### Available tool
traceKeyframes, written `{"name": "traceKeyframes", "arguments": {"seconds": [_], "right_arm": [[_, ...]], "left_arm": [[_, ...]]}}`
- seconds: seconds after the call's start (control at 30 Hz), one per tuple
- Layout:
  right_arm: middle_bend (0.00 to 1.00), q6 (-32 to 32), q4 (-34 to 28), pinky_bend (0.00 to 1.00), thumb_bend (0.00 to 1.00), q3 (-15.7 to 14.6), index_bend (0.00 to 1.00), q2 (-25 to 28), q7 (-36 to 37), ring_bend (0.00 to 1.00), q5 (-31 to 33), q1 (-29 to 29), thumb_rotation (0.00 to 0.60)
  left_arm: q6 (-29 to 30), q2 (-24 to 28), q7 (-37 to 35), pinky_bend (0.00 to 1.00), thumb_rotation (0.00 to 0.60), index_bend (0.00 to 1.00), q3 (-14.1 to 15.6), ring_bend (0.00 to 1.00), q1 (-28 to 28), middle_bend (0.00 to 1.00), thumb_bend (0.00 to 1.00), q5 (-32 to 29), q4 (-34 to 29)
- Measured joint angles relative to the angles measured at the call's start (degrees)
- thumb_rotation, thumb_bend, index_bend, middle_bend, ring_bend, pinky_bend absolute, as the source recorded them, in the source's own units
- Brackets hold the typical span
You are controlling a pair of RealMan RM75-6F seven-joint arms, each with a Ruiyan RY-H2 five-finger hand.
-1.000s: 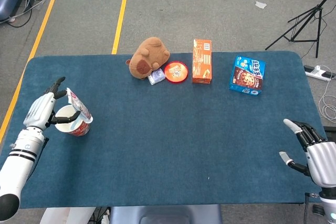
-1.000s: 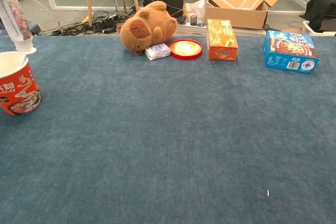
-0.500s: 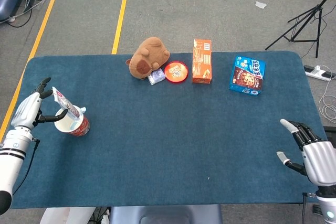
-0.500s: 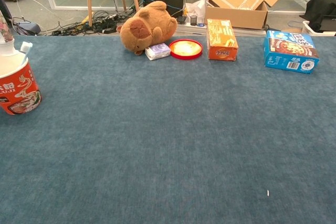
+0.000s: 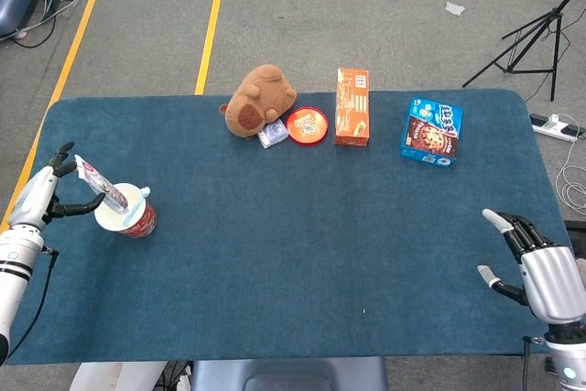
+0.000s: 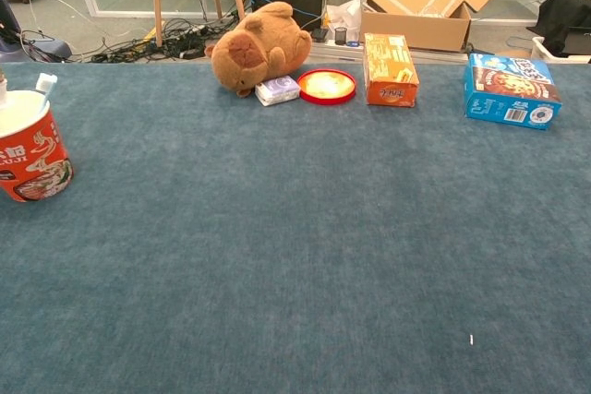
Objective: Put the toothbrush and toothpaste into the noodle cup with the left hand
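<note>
- The noodle cup (image 5: pixel 128 211) stands at the table's left edge — within the left hand's (image 5: pixel 41 197) reach.
- The toothpaste (image 5: pixel 98 183) leans out of it towards that hand; the toothbrush (image 6: pixel 44 87) head pokes above the rim.
- Its fingers seem spread, gripping the toothpaste.
- The right hand (image 5: pixel 536 266) idles, fingers apart, well away.

The noodle cup (image 5: pixel 128 213) is standing upright near the table's left edge — a red paper cup with printed noodle artwork and a white rim, its mouth open. The toothpaste (image 5: pixel 99 184) — a white tube with a colourful print — is leaning out of the cup, tilting up and to the left. The toothbrush (image 6: pixel 44 88) is sitting inside too, its white head poking up just past the rim.
</note>
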Motion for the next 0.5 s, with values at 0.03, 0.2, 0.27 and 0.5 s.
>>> {"name": "traceKeyframes", "arguments": {"seconds": [0.03, 0.2, 0.27, 0.5], "right_arm": [[0.26, -0.06, 0.06, 0.60, 0.16, -0.02, 0.19, -0.05, 0.03, 0.24, 0.01, 0.02, 0.600], [0.26, -0.11, 0.31, 0.60, 0.16, -0.03, 0.19, 0.02, 0.35, 0.24, 0.37, -0.06, 0.600], [0.26, -0.03, 0.34, 0.60, 0.16, 0.03, 0.19, 0.12, 0.45, 0.24, 0.50, -0.11, 0.600], [0.26, 0.01, 0.57, 0.60, 0.16, 0.09, 0.19, 0.31, 0.86, 0.24, 0.90, -0.25, 0.600]], "left_arm": [[-0.18, -0.29, -0.08, 0.00, 0.600, 0.65, 0.08, 0.00, 0.00, 0.00, 0.38, 0.23, 0.30], [-1.17, -1.83, -0.44, 0.00, 0.600, 0.65, 0.48, 0.00, -0.19, 0.00, 0.38, 0.70, 2.00], [-1.66, -2.54, -0.62, 0.00, 0.600, 0.65, 0.68, 0.00, -0.30, 0.00, 0.38, 0.86, 2.93], [-2.99, -4.80, -2.02, 0.00, 0.600, 0.65, 0.98, 0.00, -0.45, 0.00, 0.38, 1.62, 5.87]]}}
